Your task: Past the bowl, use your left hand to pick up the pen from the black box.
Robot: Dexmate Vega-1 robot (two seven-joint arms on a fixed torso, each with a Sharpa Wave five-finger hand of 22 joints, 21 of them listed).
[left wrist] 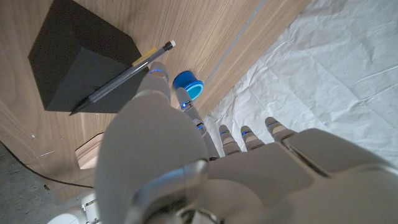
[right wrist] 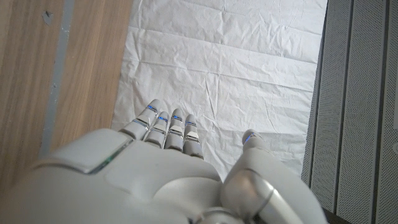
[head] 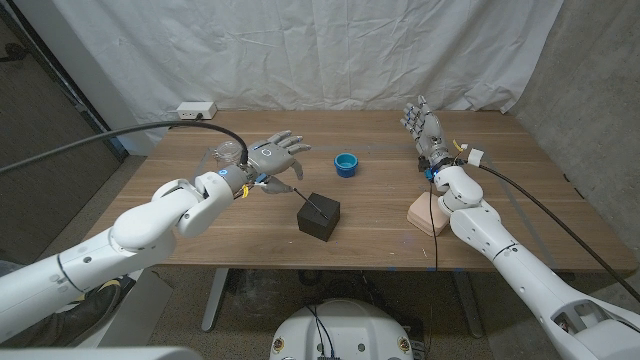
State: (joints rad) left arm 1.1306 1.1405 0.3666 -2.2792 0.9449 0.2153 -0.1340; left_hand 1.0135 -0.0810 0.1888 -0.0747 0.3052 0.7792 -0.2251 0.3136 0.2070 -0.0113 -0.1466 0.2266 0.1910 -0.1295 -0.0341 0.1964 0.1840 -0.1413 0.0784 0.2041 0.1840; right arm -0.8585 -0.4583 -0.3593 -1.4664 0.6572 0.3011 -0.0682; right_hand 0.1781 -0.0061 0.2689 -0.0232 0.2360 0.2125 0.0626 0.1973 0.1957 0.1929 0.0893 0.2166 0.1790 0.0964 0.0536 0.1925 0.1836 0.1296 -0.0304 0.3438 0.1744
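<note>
- We see the pen (head: 314, 207) lying across the top of the black box (head: 319, 216), one end jutting past the box's edge toward our left hand (head: 272, 157).
- Our left hand hovers just beside the box, on the side away from the pink pad (head: 427, 214), fingers spread and holding nothing.
- The blue bowl (head: 346, 164) sits behind the box, nearer the white curtain (head: 300, 50), and apart from it.
- Our right hand (head: 423, 125) stands upright well away from the box, past the pink pad, fingers loose and empty.
- We judge the step is the reach: bring the thumb and a finger down on either side of the pen's overhanging end.
- We should pinch gently and lift straight up, so that the pen doesn't roll off the box.
</note>
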